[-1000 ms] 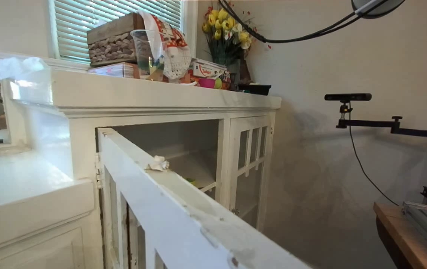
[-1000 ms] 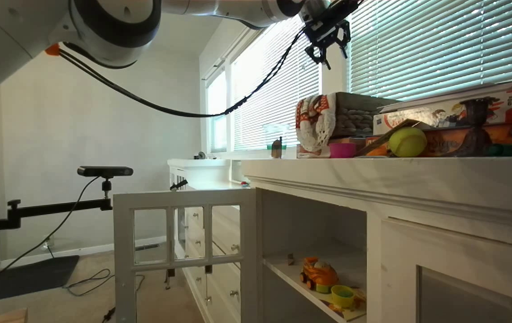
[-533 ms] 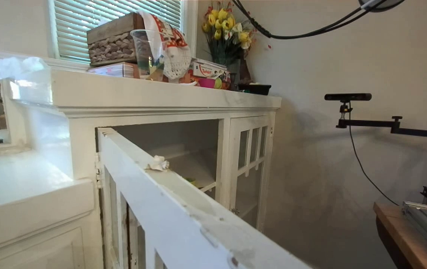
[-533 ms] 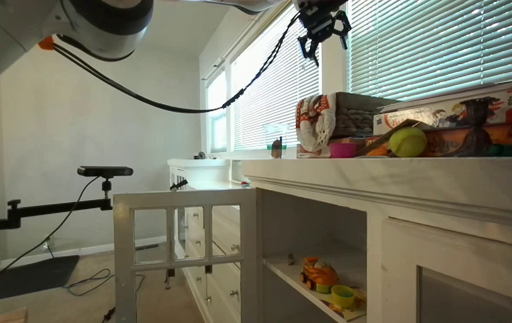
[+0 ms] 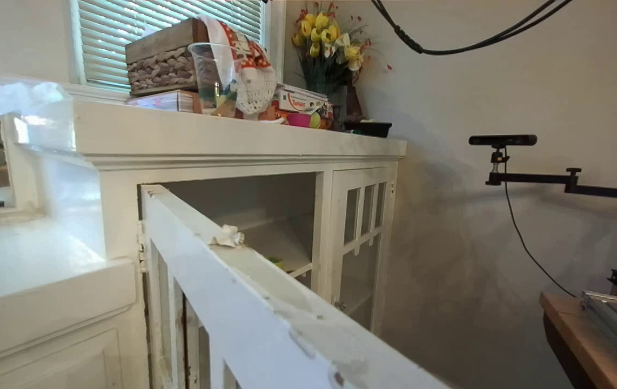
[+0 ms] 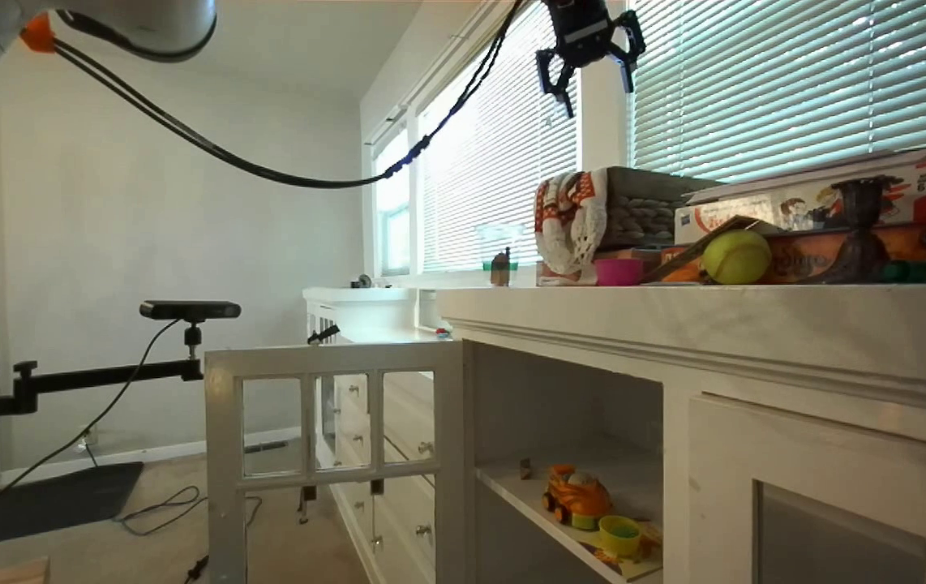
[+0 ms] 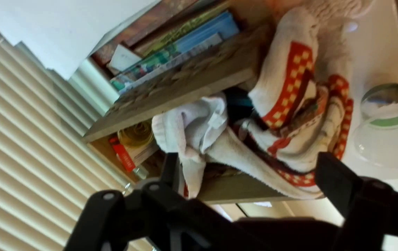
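1. We see the black two-fingered robot hand (image 6: 599, 102) high in an exterior view, against the pale slatted window blinds (image 6: 803, 81). It is spread wide apart, with nothing clasped in it.
2. Nearest to it, lower in that view, is the white cloth with red-and-gold checked bands (image 6: 572, 219). We see a gap between the two.
3. In the wrist view we look past the black fingers (image 7: 336, 183) onto this cloth. It lies bunched partly inside the brown rectangular basket of wood and woven strands (image 5: 162, 73), partly over its rim; in both exterior views we see it drape down toward the white painted tabletop (image 5: 222, 135).
4. In a basket corner we make out a round, see-through amber thing (image 7: 136, 134) and a narrow red thing with a silvery end (image 7: 124, 157), both too blurred for us to name.
5. Around the basket we find a tall clear plastic cup (image 5: 208, 81), a small bright pink cup (image 6: 619, 272), a round yellow-green tennis ball (image 6: 737, 257), a dark flared candle holder (image 6: 862, 199) and a white-and-red cardboard box (image 6: 820, 199) lying on an orange cardboard box (image 6: 799, 255). Farther along stands a bunch of yellow flowers (image 5: 322, 32) with dark green stems.
6. Below the tabletop, the white wooden cabinet door with panes (image 6: 341, 475) stands open. On the white shelf (image 6: 503, 477) inside we see an orange toy vehicle (image 6: 578, 493) just beside a small yellow-green cup (image 6: 619, 535).
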`<action>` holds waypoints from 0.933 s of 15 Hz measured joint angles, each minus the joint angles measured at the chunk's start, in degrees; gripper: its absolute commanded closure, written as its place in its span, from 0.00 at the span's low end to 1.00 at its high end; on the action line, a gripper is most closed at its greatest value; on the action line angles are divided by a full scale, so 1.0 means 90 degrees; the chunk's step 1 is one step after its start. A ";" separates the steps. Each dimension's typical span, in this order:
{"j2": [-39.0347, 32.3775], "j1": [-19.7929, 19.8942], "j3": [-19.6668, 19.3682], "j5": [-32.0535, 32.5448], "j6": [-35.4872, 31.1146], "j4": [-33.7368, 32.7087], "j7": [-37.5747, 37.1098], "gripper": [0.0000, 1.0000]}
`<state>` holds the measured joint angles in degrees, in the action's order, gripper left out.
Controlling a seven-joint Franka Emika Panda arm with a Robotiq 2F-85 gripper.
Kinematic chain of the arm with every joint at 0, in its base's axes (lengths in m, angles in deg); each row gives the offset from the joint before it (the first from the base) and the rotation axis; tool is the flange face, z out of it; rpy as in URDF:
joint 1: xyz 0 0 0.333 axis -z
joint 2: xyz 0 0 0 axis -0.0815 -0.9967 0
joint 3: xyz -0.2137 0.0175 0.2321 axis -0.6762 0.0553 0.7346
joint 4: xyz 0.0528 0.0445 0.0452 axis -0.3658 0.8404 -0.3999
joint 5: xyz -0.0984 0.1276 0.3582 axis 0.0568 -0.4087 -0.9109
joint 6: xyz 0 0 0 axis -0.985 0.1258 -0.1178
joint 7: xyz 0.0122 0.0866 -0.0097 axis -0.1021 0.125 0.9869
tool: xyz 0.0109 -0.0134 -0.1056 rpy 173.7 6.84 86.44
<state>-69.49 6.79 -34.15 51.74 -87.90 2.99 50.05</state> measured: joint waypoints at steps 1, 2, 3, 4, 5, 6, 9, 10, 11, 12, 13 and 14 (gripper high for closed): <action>0.0166 0.0077 0.0025 -0.0115 0.0231 0.0286 0.0006 0.00; 0.0310 0.0135 0.0043 -0.0192 0.0411 0.0538 0.0007 0.00; 0.0469 0.0183 0.0043 -0.0261 0.0591 0.0817 0.0006 0.00; 0.0627 0.0234 0.0044 -0.0364 0.0785 0.1101 0.0007 0.00; 0.0783 0.0281 0.0044 -0.0436 0.0903 0.1386 0.0007 0.00; 0.0939 0.0320 0.0038 -0.0480 0.0946 0.1678 0.0007 0.00; 0.1316 0.0397 -0.0005 -0.0493 0.0814 0.2562 0.0005 0.00; 0.1418 0.0405 -0.0022 -0.0493 0.0626 0.2862 0.0005 0.00; 0.1508 0.0407 -0.0031 -0.0494 0.0325 0.3175 0.0005 0.00; 0.1585 0.0407 -0.0032 -0.0494 -0.0045 0.3508 -0.0005 0.00; 0.1645 0.0402 -0.0031 -0.0497 -0.0412 0.3813 -0.0020 0.00; 0.1703 0.0395 -0.0025 -0.0512 -0.0803 0.4147 -0.0045 0.00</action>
<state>-54.17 10.35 -34.37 47.13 -95.12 40.31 49.64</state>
